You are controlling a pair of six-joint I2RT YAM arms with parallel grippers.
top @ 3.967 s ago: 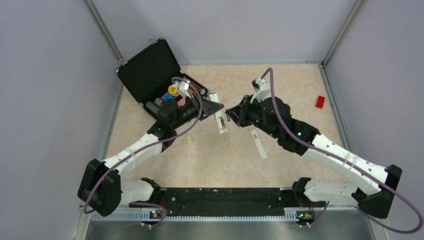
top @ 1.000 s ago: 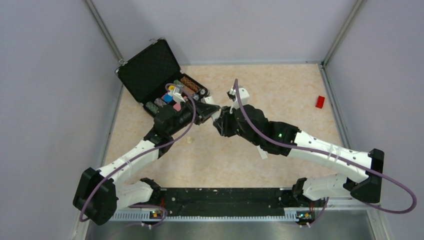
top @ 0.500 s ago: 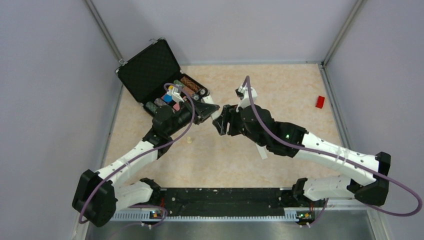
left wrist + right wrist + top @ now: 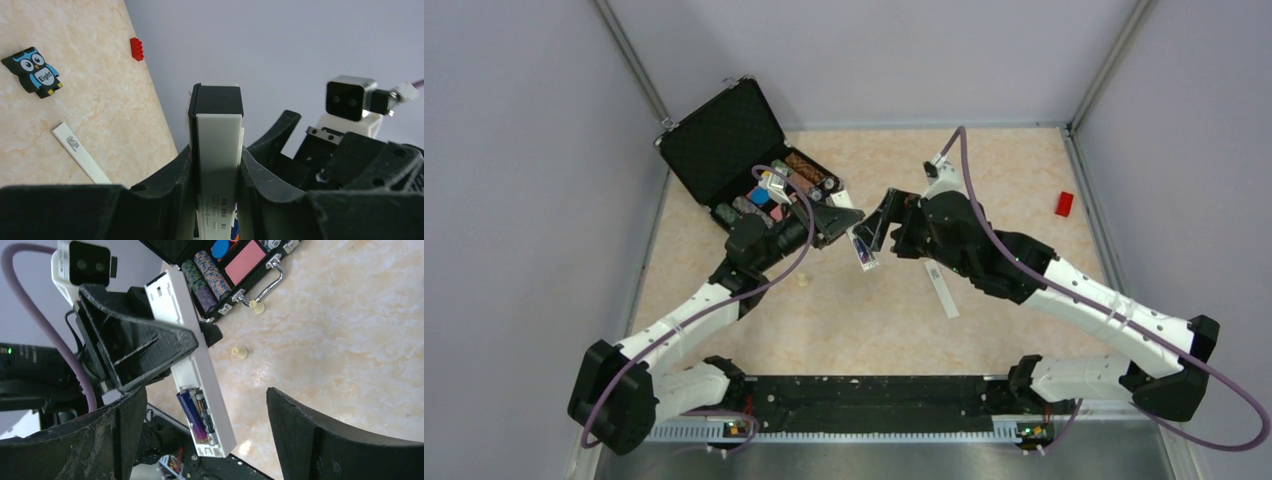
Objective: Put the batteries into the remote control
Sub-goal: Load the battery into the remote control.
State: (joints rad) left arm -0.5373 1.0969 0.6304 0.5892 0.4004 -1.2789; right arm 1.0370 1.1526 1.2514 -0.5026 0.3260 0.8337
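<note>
My left gripper point(image 4: 216, 165) is shut on the remote control point(image 4: 217, 150), a slim white bar with a dark end, and holds it off the table. In the right wrist view the remote control point(image 4: 195, 360) shows its open compartment with two batteries point(image 4: 192, 415) lying side by side, one purplish, one black. My right gripper point(image 4: 203, 394) stands wide open around that end without touching it, and nothing is held between its fingers. From above, the remote control point(image 4: 862, 248) juts out of the left gripper point(image 4: 839, 225), and the right gripper point(image 4: 882, 228) is just right of it.
An open black case point(image 4: 724, 150) with poker chips point(image 4: 207, 275) lies at the back left. A white cover strip point(image 4: 941, 288) lies under the right arm. A red block point(image 4: 1064, 203) sits far right. An owl gadget point(image 4: 35, 72) and a small cream piece point(image 4: 804, 281) rest on the table.
My right gripper has opened wide and drawn back to the right from the remote's end. The batteries now show in the compartment. The left gripper still holds the remote.
</note>
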